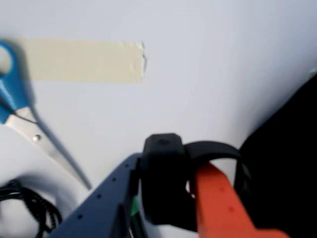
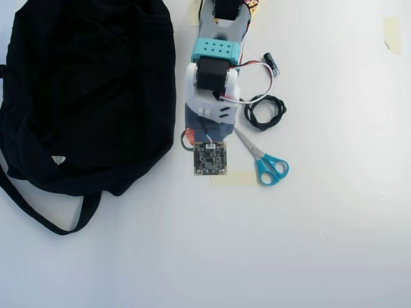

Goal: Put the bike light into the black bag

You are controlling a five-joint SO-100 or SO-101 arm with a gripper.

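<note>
The bike light [image 1: 166,171] sits clamped in the tool [image 1: 168,198], its blocky body pinched between the blue-grey and orange fingers and its rubbery loop curling off toward the black bag [image 2: 83,96], which lies just beside the arm on the white counter [image 2: 308,244]. In the overhead view only a sliver of loop shows at the arm's edge. To do this well, I judge it should keep the grip firm, lift clear of the bag's rim, carry the light well over the fabric away from the scissors [image 2: 263,160] and cable [image 2: 264,112], and only then let go.

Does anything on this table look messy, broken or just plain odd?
Nothing looks damaged or spilled. The gripper is shut on the bike light beside the black bag. Scissors, a coiled cable and tape strip lie loosely about.
</note>
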